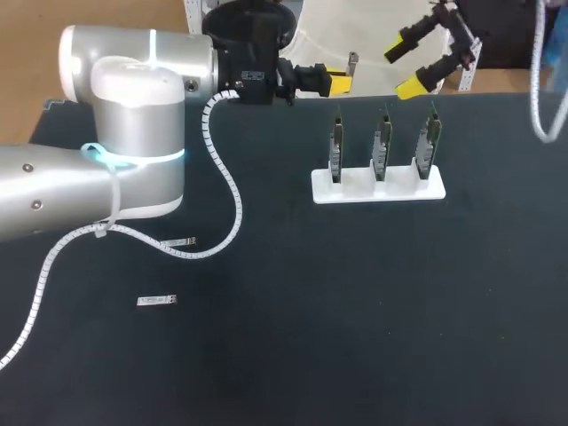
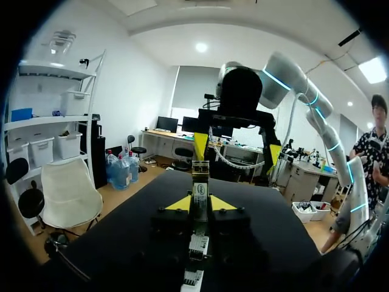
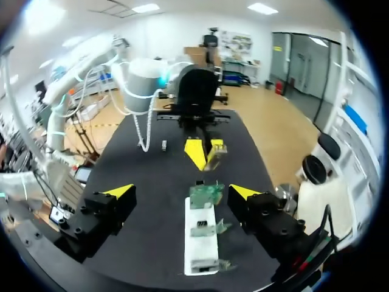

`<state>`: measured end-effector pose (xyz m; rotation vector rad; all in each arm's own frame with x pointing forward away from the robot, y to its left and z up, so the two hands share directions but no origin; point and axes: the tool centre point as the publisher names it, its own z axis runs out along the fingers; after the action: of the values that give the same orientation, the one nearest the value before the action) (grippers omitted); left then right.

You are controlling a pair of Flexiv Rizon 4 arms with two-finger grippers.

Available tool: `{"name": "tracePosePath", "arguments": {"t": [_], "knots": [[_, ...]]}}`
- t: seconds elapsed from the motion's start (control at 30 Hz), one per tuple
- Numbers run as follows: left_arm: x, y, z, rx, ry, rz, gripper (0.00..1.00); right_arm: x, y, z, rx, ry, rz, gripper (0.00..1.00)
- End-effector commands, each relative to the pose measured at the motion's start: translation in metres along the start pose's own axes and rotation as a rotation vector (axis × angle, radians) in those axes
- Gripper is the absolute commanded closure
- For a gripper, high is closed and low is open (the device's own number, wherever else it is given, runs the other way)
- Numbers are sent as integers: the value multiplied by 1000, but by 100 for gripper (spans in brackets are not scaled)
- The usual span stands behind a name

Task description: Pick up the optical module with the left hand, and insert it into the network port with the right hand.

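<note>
seemingly mid-handover, the left claw (image 2: 199,204) grips the optical module (image 2: 200,177) over the far edge of the surface (image 1: 373,311); the wide-open right claw (image 1: 404,69) should next close on its free end.

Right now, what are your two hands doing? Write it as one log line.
left gripper: shut on module | right gripper: open, empty, facing it | card rack: ahead of right gripper | spare modules: two, untouched

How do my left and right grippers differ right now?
The left gripper is shut on an optical module; the right gripper is open and empty. The left gripper's tips sit close together, while the right gripper's are spread wide. Both hang over the far side of the table, facing each other.
</note>
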<state>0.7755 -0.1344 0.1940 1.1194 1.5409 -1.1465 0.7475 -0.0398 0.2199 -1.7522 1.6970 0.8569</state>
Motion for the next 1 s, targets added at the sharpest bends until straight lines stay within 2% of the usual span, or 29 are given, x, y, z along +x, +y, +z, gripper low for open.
{"name": "tracePosePath", "arguments": {"t": [0.03,0.27,0.43,0.6,0.83,1.0], "knots": [[1,0,0,-3,-4,2,100,-7,-21,5,-510,-23,-29,0],[1,0,0,-3,-4,2,100,-6,-36,4,-484,-5,-20,0],[1,0,0,-3,-4,2,100,-8,-36,10,-478,-13,-6,0],[1,0,0,-3,-4,2,100,-9,-26,17,-416,-50,15,0],[1,0,0,-3,-4,2,100,-14,-21,17,-282,-90,45,0],[1,0,0,-3,-4,2,100,-23,-14,14,-237,-112,35,0]]}}
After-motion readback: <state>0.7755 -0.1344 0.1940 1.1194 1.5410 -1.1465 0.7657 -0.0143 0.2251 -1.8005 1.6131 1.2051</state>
